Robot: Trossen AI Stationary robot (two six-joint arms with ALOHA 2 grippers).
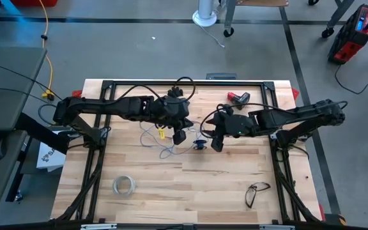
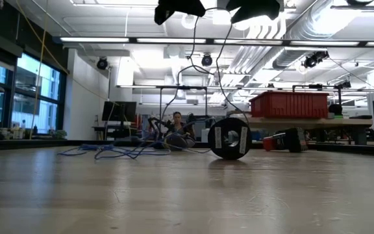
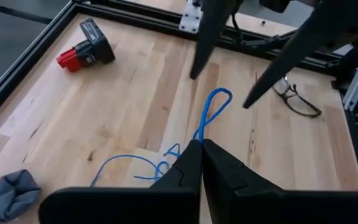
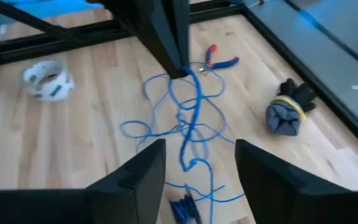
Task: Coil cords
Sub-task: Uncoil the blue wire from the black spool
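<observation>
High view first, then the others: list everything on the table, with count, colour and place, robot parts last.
wire: one, blue, loose tangle at table centre, one strand pinched by the left hand
spool: one, dark, upright at centre, under the right hand
tape ring: one, whitish, near-left part
glasses: one pair, dark, near-right part
battery pack: one, red and black, far edge
pliers: one, red and blue handles, beside the tangle
glove: one bundle, grey, yellow band
left hand: one, dark, shut on the wire
right hand: one, dark, open above the wire
</observation>
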